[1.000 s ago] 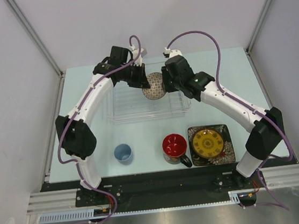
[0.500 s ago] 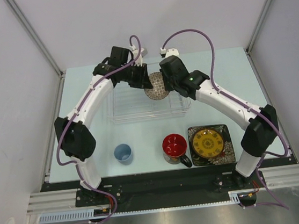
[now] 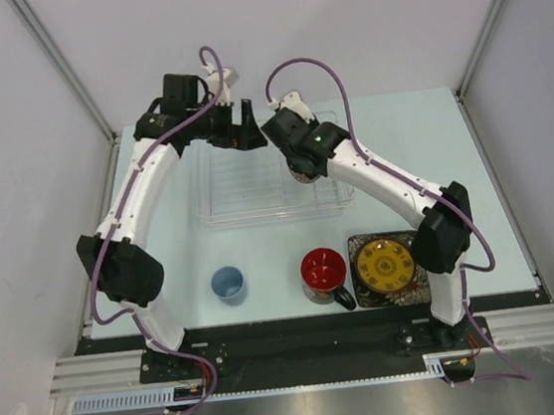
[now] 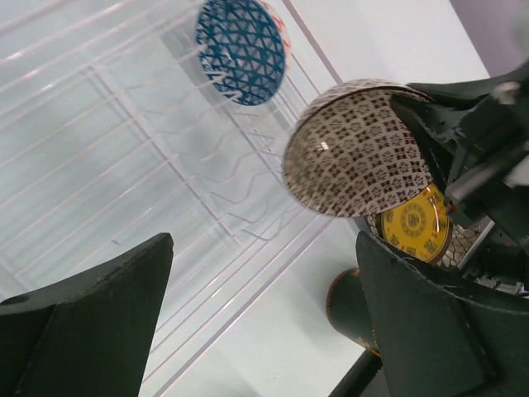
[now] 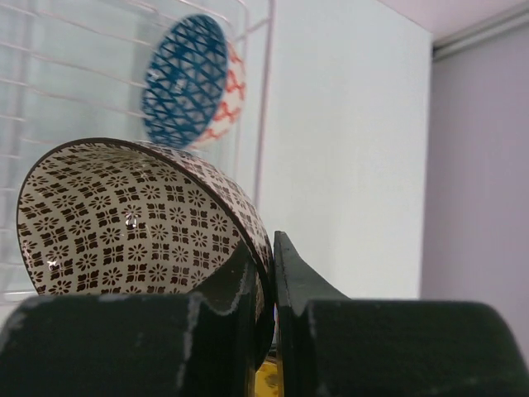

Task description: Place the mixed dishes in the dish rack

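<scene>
The beige patterned bowl hangs tilted above the clear dish rack, my right gripper shut on its rim. A blue patterned bowl stands on edge in the rack's far end. My left gripper is open above the rack's middle with nothing between its fingers. On the near table sit a light-blue cup, a red-inside dark mug, and a yellow plate on a black floral square plate.
The right arm stretches across the rack's right side. Walls close in the left, right and back of the table.
My left gripper has let go of the beige bowl, opened wide and drawn back a little to the left. The right gripper has turned above the rack with the bowl.
</scene>
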